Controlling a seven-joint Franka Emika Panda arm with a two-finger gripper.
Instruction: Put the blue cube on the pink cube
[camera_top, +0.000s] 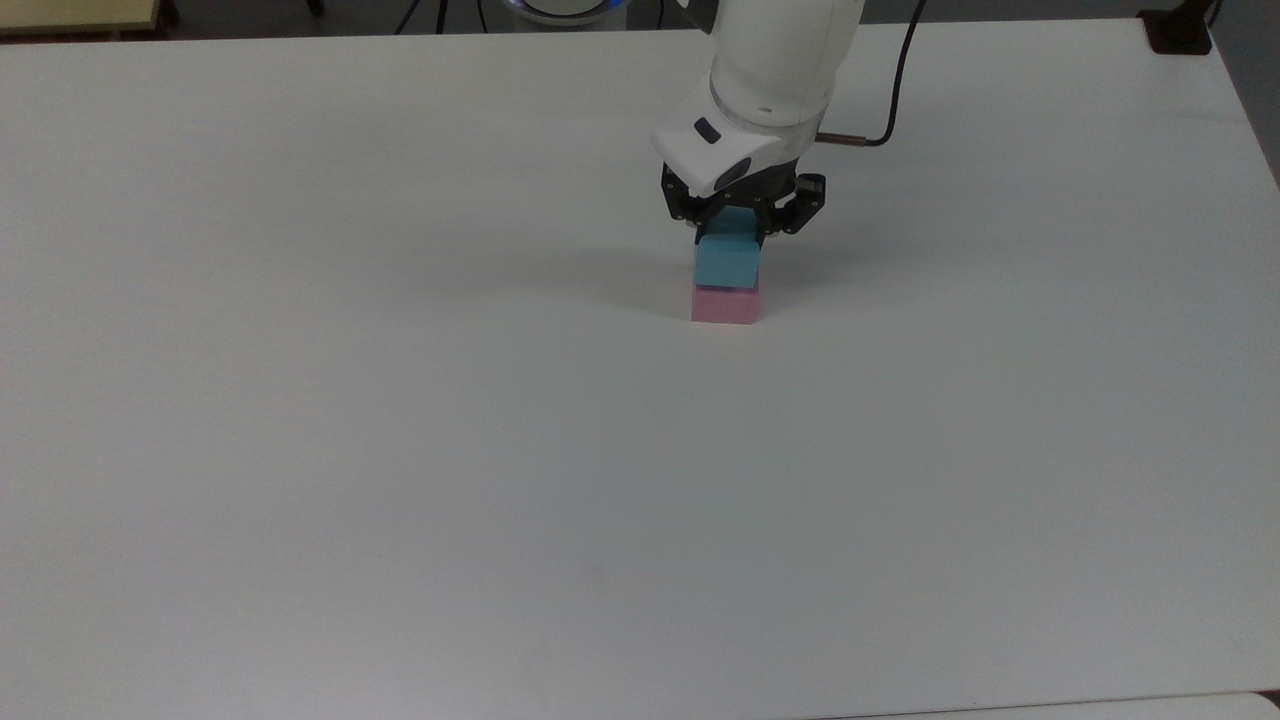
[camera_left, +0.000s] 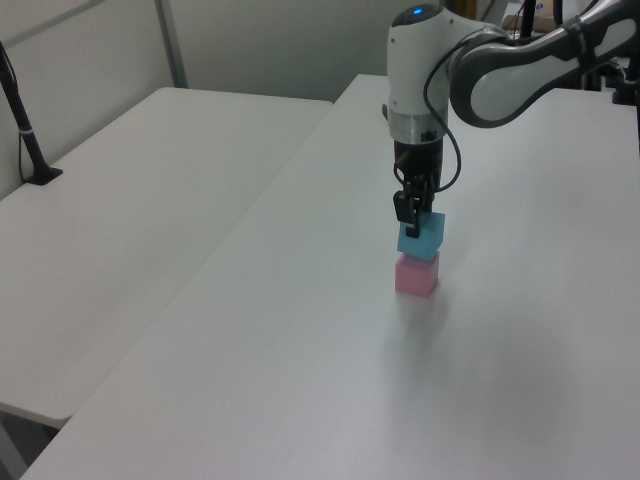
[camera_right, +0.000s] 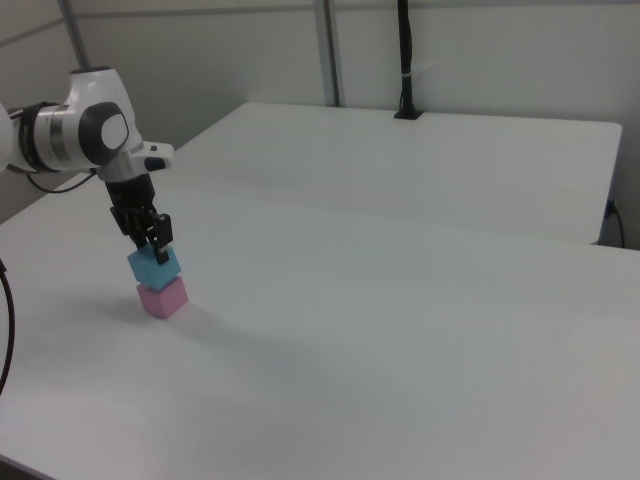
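Top view gives us the white worktop (camera_top: 400, 450) with the pink cube (camera_top: 725, 305) sitting on it, and we take that cube as our landmark. Directly above it we see the blue cube (camera_top: 727, 260), whose lower edge meets the pink cube's top; whether it rests with its full weight there we cannot tell. The gripper (camera_top: 742, 222) comes down from above the pink cube, and its black jaws are clamped on the upper part of the blue cube, one on either side. The white arm (camera_top: 775, 70) rises behind the pink cube toward the worktop's far edge, with a dark cable (camera_top: 900, 90) looping off to the top view's right of it. In the left view we see the blue cube (camera_left: 421, 238) turned slightly and tilted against the pink cube (camera_left: 416, 273) beneath, so their faces do not line up, with the gripper (camera_left: 411, 212) gripping from above. In the right view the blue cube (camera_right: 154, 265) again sits askew over the pink cube (camera_right: 162, 297), and a second table (camera_right: 450, 160) lies well beyond the pink cube, carrying a dark post (camera_right: 405, 60).
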